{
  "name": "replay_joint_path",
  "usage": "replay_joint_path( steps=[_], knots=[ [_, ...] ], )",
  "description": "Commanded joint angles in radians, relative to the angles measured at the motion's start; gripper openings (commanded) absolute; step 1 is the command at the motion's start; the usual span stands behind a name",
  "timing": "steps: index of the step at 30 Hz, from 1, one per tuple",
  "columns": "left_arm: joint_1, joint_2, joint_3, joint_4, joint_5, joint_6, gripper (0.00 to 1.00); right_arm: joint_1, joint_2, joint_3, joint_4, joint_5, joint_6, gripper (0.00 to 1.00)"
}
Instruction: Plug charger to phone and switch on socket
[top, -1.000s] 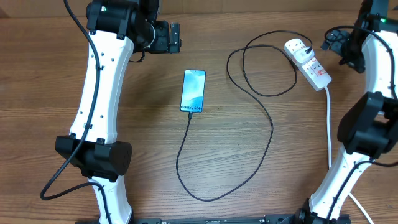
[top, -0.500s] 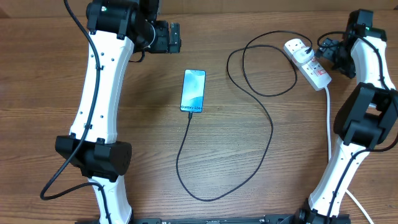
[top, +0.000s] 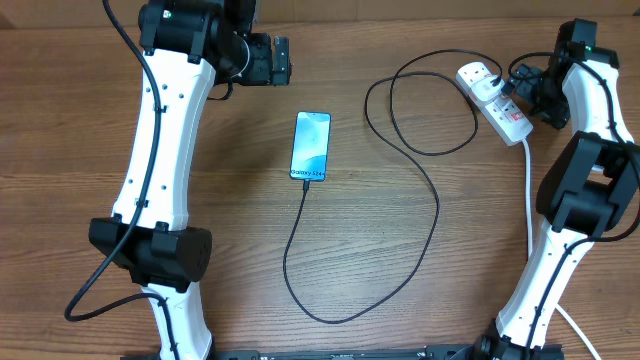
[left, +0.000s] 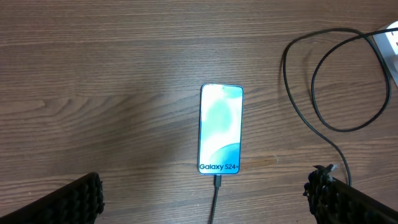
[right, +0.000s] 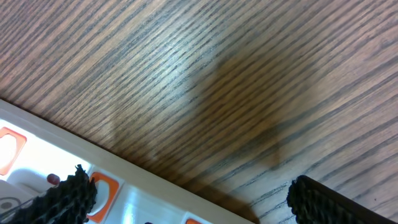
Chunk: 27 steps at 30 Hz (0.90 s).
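The phone (top: 311, 146) lies flat mid-table, its light blue screen (left: 221, 127) lit. The charger, a thin black cable (top: 437, 212), sits plugged into the phone's bottom edge (left: 217, 182). It loops across the table to a white plug head (top: 478, 73) in the socket (top: 497, 100), a white strip at the far right. My left gripper (top: 285, 58) hovers open, up and left of the phone, with nothing between its fingers (left: 74, 202). My right gripper (top: 518, 88) is open right beside the socket's edge (right: 143, 199), and one fingertip (right: 68, 198) is over a red switch (right: 102, 190).
A thicker white cord (top: 528, 200) runs from the socket down the right side towards the right arm's base. The charger's loops (left: 323, 93) spread between phone and socket. Bare wooden table (top: 80, 120) surrounds everything.
The right arm swung in from the far right edge towards the socket, then crept slightly closer. The left arm, phone and cable have not moved.
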<state>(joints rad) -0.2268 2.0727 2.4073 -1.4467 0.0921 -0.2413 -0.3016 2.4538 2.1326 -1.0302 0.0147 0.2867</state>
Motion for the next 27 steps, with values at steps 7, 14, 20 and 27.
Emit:
replay_joint_path(
  steps=[7,14,20,27],
  knots=[
    [0.004,0.009,-0.003,0.000,-0.015,-0.010,1.00,-0.001,0.015,-0.013,-0.040,-0.017,-0.007,1.00],
    [0.004,0.009,-0.003,0.000,-0.015,-0.010,1.00,-0.001,0.017,-0.013,-0.052,-0.023,-0.008,1.00],
    [0.004,0.009,-0.003,0.000,-0.015,-0.010,1.00,0.001,0.018,-0.013,-0.048,-0.084,-0.038,1.00],
    [0.004,0.009,-0.003,0.000,-0.014,-0.010,1.00,0.001,0.034,-0.013,-0.052,-0.084,-0.039,1.00]
  ],
)
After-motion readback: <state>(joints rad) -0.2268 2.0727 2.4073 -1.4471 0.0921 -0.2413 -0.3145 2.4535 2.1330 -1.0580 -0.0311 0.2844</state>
